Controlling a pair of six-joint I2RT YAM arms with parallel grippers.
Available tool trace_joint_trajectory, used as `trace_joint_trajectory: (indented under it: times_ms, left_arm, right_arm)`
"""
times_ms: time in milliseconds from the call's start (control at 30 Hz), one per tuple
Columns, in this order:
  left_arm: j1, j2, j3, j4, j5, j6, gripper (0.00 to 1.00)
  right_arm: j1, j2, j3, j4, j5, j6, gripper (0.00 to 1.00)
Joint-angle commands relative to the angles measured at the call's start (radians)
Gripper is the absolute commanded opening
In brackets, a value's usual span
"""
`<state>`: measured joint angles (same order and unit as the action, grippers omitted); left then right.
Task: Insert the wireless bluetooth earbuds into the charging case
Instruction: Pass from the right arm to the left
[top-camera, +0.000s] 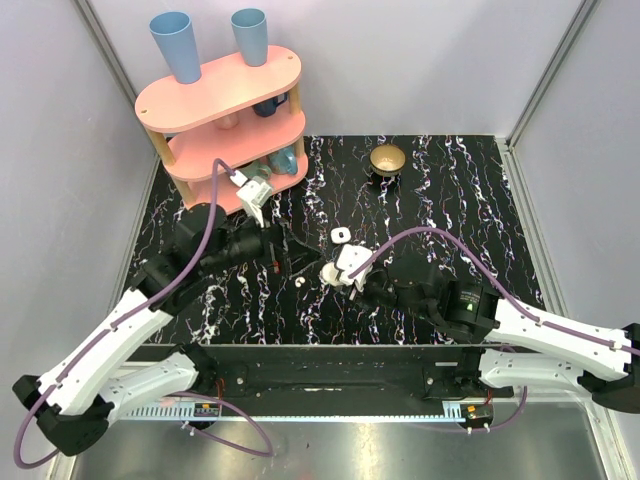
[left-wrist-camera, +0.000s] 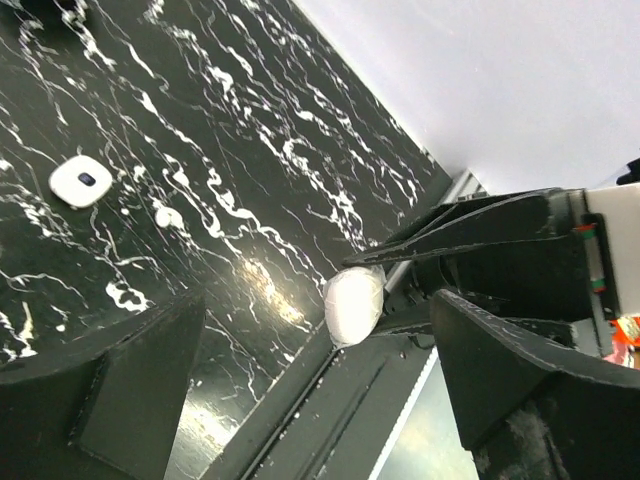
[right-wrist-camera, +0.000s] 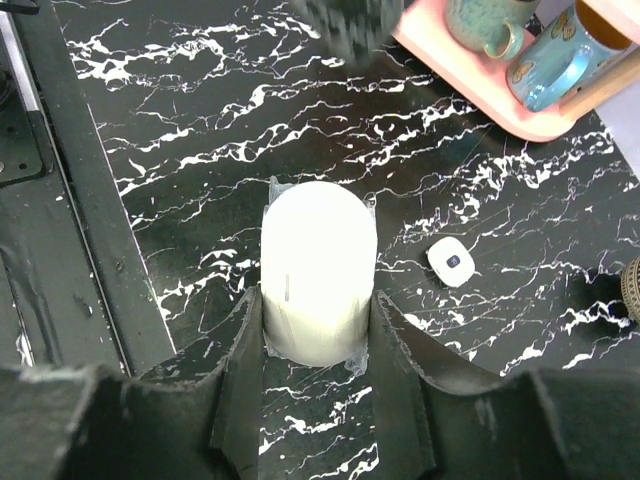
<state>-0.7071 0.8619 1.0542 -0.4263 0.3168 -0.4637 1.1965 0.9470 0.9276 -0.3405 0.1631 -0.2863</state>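
while the left gripper (top-camera: 288, 256) hangs idle: its jaws are spread wide with nothing between them, over the table (top-camera: 450, 220) left of the loose pieces
left gripper's step: by my reading it should come down square over one earbud, fingers straddling the body, and close softly, since plastic this small and glossy would likely squirt out of a hard pinch
near earbud (top-camera: 302, 282): a tiny white bit on the table between the two grippers; it looks to be an earbud, though it is too small to be sure
dotted object (top-camera: 340, 235): a white rounded piece with a dark dot, lying just beyond the case and apart from it
right gripper (right-wrist-camera: 318, 310): clenched on the charging case (right-wrist-camera: 318, 250) by its two sides, near the middle of the table
right gripper's step: hold the case level and steady, wells facing up before any earbud arrives
pink shelf (top-camera: 215, 95): two blue cups (top-camera: 178, 45) on top, mugs (right-wrist-camera: 560, 60) on the lower tiers
charging case, contents: only its smooth rounded shell shows, no wells and no earbud in it
gold bowl (top-camera: 373, 160): far side, well apart from the case, nothing white inside from above
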Motion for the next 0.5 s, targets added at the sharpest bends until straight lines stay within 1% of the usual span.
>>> trace_joint_trajectory:
  times_ms: [0,200,467]
  left_arm:
    - [0.001,0.046,0.000,0.047,0.116,-0.047,0.99]
    - [0.000,0.074,-0.048,0.136,0.169,-0.075,0.99]
    - [-0.028,0.120,-0.080,0.192,0.251,-0.070,0.98]
  right_arm:
    - [0.014,-0.021,0.048,0.055,-0.008,-0.050,0.10]
    - [0.014,-0.020,0.047,0.070,-0.008,-0.047,0.10]
    - [0.014,-0.025,0.037,0.092,0.006,-0.036,0.10]
